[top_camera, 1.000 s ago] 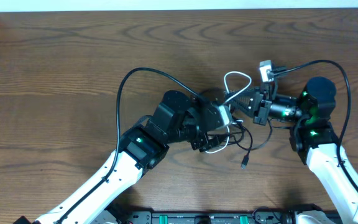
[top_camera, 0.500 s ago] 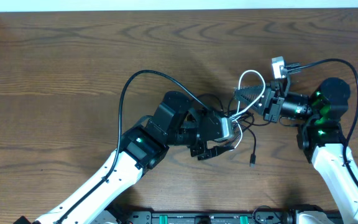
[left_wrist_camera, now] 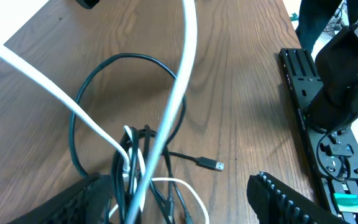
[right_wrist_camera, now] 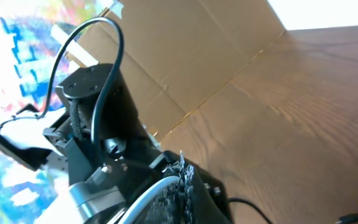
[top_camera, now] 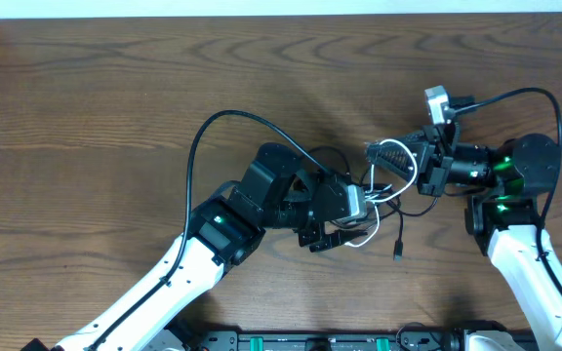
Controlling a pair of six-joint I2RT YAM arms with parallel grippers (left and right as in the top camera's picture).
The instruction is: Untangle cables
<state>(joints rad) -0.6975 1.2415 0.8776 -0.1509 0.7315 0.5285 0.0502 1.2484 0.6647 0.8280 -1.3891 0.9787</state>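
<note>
The left arm [top_camera: 213, 234] is seen entering from the lower left of the table [top_camera: 96, 97] and reaching toward the centre. The left tool [left_wrist_camera: 179, 180] is spread wide. In the left wrist view its two fingers [left_wrist_camera: 281, 193] are seen well apart at the bottom corners, and nothing is pinched between them. The tangled bundle is located in that gap, just beside the finger on the left of the view.

The black cable [left_wrist_camera: 126, 58] is laid in a loop on the table ahead of the left tool, and its strands are gathered into the bundle. A small plug [left_wrist_camera: 215, 164] on a thin black lead is seen lying flat on the table to the right of the bundle. The white cable [left_wrist_camera: 187, 62] is raised off the table, is crossed over the black loop, and is run out of the top of the view. A second white strand is stretched away to the upper left.

In the overhead view the white cable is drawn up in a loop to the right tool [top_camera: 377, 151], just right of the bundle. The right tool is pressed together on the white cable. In the right wrist view the strand is seen entering between the fingertips. The right arm [top_camera: 515, 244] is seen entering from the lower right.
</note>
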